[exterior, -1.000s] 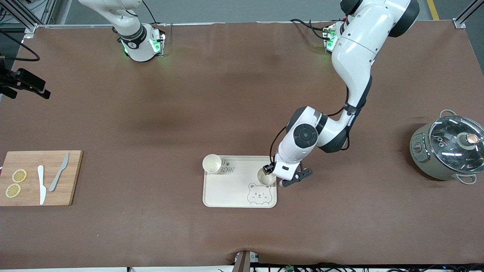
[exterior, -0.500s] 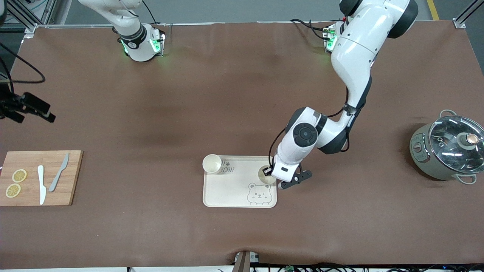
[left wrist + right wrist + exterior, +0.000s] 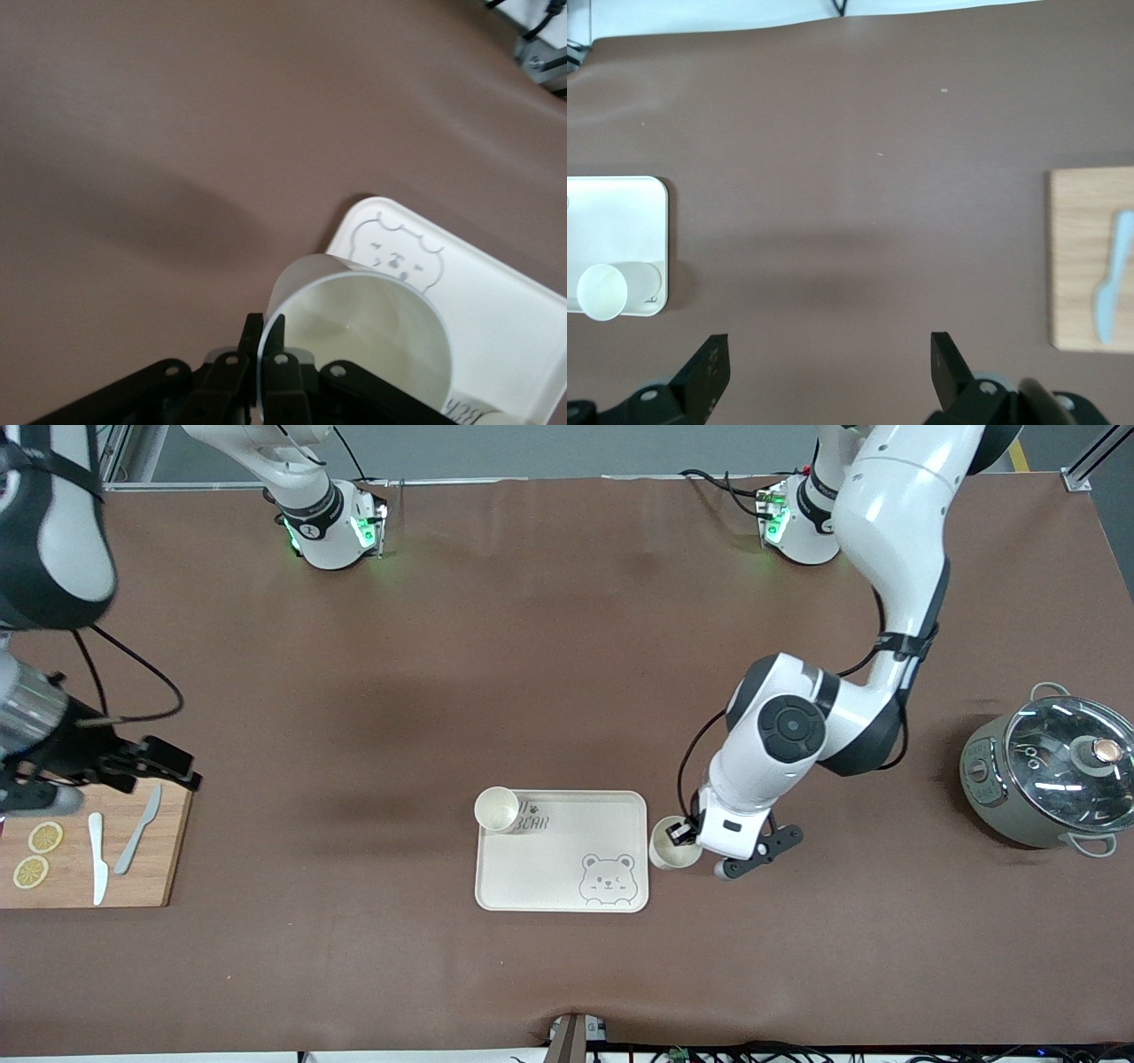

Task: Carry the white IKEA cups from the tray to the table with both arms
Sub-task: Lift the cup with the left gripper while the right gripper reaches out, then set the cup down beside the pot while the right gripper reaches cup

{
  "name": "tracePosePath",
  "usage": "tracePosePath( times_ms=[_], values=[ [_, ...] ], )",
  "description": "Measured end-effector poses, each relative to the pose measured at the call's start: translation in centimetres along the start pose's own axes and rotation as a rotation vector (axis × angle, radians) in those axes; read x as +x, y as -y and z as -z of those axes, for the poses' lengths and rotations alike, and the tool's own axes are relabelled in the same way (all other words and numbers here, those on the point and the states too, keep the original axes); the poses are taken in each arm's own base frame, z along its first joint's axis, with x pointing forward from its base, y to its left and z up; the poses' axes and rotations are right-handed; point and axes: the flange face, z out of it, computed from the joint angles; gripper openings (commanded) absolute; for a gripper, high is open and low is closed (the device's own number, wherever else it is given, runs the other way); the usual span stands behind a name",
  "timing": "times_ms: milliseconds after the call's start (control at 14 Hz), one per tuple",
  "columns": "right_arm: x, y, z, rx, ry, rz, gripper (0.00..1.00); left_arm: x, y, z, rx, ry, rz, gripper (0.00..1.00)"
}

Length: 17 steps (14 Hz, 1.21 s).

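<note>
- While the bear tray sits mid-table, left gripper pinches one white cup by its rim, just off the tray's edge toward the left arm's end.
- Right gripper, jaws spread, hangs over the table near the cutting board.
- Second cup stands on the tray's corner toward the right arm's end.

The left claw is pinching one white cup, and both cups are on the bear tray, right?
Not quite. The left claw is pinching one white cup, but that cup is off the bear tray, just past the tray's edge toward the left arm's end of the table, as the front view shows. Only the other cup sits on the tray, at a corner.
</note>
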Motion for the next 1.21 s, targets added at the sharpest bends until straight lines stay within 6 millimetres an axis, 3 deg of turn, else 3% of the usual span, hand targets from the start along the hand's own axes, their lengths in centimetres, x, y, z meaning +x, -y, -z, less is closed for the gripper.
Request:
tracePosePath(
  times_ms=[214,357,500,643,786,1071,1143,1214],
  values=[
    [1.3,0.5,-5.8,0.0,0.024,0.007,1.0,0.6,3.6,0.1,0.088,0.05,0.029,0.0],
    [1.9,1.1,-10.1,-0.001,0.033,0.018,1.0,1.1,7.1,-1.7,0.142,0.085,0.061,0.0],
    [1.9,3.4,-14.3,0.001,0.062,0.05,1.0,1.7,11.0,-3.7,0.177,0.109,0.099,0.0],
    [1.5,5.6,-16.9,0.002,0.092,0.083,1.0,1.9,15.0,-5.9,0.156,0.089,0.132,0.0],
    [1.2,6.5,-18.1,0.002,0.112,0.097,1.0,1.9,18.8,-7.6,0.135,0.073,0.129,0.0],
    [0.2,7.1,-25.0,-0.003,0.171,0.092,1.0,3.5,23.8,-8.6,0.131,0.078,0.089,0.0],
    [-0.1,7.9,-26.0,-0.006,0.179,0.063,1.0,4.1,24.7,-8.5,0.128,0.078,0.073,0.08],
    [-0.4,9.1,-26.4,-0.009,0.184,0.022,1.0,4.7,25.5,-8.5,0.126,0.078,0.055,0.28]
  ],
)
